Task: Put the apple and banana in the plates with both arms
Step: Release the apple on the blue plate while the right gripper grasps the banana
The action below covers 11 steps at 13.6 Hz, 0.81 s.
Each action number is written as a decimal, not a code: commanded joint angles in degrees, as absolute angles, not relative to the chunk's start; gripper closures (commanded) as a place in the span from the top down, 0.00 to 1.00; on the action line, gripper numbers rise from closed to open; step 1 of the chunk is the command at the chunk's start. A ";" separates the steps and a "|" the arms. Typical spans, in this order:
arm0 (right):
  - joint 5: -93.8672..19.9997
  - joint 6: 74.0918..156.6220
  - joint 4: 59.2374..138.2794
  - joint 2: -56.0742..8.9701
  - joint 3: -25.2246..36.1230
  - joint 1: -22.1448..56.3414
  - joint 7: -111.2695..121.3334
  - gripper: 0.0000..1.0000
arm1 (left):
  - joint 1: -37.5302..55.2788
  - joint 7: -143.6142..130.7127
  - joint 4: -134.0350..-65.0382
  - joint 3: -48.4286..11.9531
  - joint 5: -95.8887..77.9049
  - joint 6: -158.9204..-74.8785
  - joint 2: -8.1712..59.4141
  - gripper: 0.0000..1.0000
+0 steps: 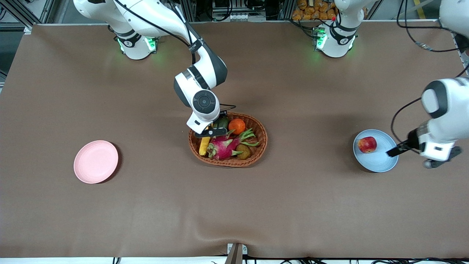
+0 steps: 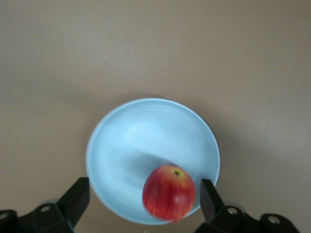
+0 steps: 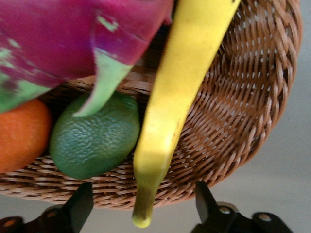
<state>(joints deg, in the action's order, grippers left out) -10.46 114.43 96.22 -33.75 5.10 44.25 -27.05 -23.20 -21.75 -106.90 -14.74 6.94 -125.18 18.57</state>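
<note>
The red apple [image 1: 367, 144] lies on the light blue plate [image 1: 381, 165] toward the left arm's end of the table. My left gripper [image 1: 395, 150] is open and empty, above the plate's edge; in the left wrist view the apple [image 2: 169, 192] shows between its spread fingers [image 2: 77, 196], on the plate [image 2: 131, 141]. The yellow banana [image 1: 204, 145] lies in the wicker basket [image 1: 262, 143]. My right gripper [image 1: 210, 132] is open over the banana's end; the right wrist view shows the banana [image 3: 180, 82] with its stem tip between the fingers [image 3: 204, 201], not gripped. The pink plate [image 1: 96, 161] is empty.
The basket at the table's middle also holds a pink dragon fruit [image 1: 223, 146], an orange [image 1: 237, 125], a green fruit [image 1: 221, 123] and a small brown fruit [image 1: 243, 151]. The table is covered with brown cloth.
</note>
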 commanded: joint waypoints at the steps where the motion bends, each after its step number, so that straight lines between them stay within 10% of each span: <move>1: -11.25 114.52 97.65 -33.22 5.54 44.56 -27.95 0.63 | -23.90 -20.57 -100.74 -15.12 7.82 -114.82 15.13 1.00; 8: -11.34 113.12 97.56 -32.43 5.45 44.30 -28.04 0.54 | -25.74 -11.17 -98.53 -15.03 7.12 -112.15 6.85 1.00; 11: -11.34 113.29 97.30 -32.34 5.45 44.30 -28.04 0.00 | -25.84 -10.72 -98.17 -15.47 7.03 -111.62 4.06 1.00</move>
